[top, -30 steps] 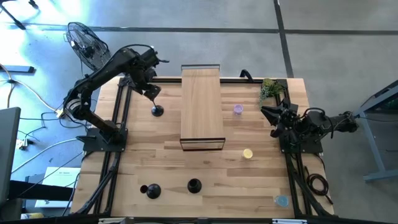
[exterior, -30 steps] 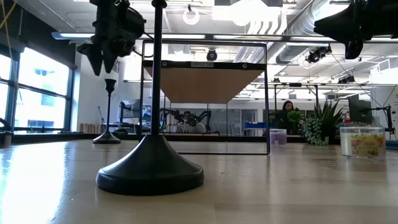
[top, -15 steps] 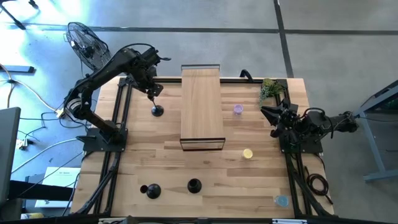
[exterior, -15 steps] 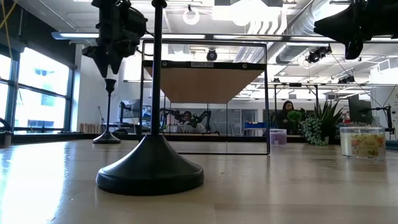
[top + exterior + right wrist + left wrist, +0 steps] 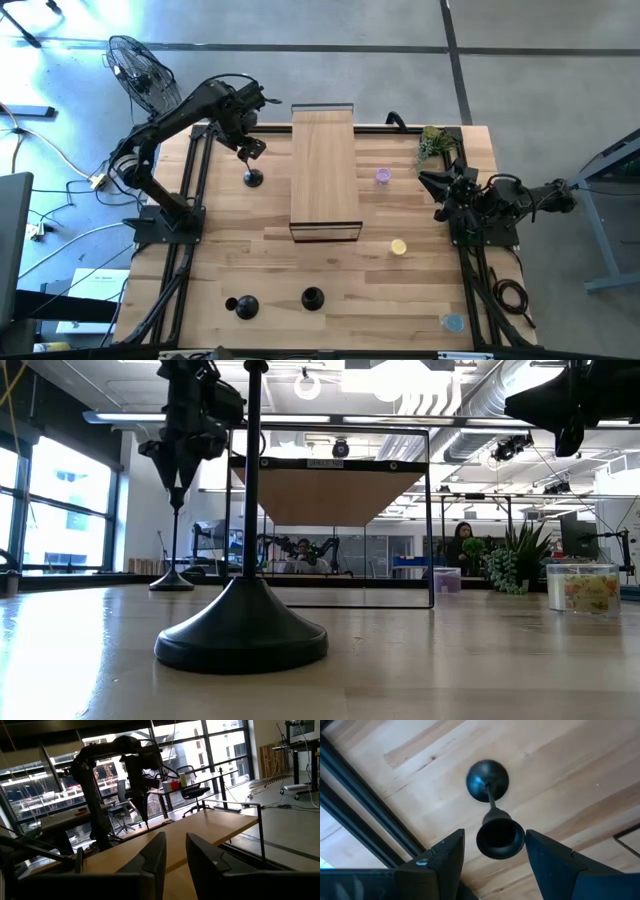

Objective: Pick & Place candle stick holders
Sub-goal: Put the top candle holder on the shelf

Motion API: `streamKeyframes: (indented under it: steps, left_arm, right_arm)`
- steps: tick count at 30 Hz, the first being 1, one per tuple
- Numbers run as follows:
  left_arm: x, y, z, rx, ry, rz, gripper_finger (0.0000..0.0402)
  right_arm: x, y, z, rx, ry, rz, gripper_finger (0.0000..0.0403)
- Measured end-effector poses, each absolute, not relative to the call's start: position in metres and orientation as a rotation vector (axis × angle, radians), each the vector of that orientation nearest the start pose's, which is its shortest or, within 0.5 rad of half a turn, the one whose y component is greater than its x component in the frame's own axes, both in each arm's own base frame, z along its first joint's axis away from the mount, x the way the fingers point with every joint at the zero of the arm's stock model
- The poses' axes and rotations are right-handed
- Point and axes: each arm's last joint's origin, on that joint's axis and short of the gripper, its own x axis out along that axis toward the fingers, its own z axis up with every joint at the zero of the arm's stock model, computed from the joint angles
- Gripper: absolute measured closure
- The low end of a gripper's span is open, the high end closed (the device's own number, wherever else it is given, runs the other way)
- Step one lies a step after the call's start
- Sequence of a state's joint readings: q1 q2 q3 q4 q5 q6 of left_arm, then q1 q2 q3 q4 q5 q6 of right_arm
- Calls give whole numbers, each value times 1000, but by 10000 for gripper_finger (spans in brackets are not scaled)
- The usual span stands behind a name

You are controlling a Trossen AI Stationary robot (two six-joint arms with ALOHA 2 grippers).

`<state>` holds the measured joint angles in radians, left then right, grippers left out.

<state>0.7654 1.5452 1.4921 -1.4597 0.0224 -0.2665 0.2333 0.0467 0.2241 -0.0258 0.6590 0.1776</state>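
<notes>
Left gripper [image 5: 492, 855] hovers right above the far-left holder [image 5: 253, 178], fingers spread either side of its cup, not touching it. That holder stands upright on the table [image 5: 420, 290], just left of the wooden shelf [image 5: 324, 170]. Two more holders [image 5: 246, 307] [image 5: 312, 298] stand near the front edge, well apart from it. Right gripper [image 5: 172, 855] is parked raised at the right edge near the plant [image 5: 436, 142], fingers narrow, holding nothing.

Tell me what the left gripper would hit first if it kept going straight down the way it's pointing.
Most likely the cup top of the candle stick holder right beneath the left gripper, whose open fingers flank the cup.
</notes>
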Motion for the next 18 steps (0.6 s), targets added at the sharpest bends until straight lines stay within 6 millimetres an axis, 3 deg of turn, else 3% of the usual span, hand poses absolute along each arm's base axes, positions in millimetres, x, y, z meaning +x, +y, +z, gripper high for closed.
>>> streamKeyframes:
  steps: [18]
  left_arm:
    - [193, 183, 315, -832, 1350, 756, 198]
  right_arm:
    - [79, 1, 230, 234, -156, -412, 333]
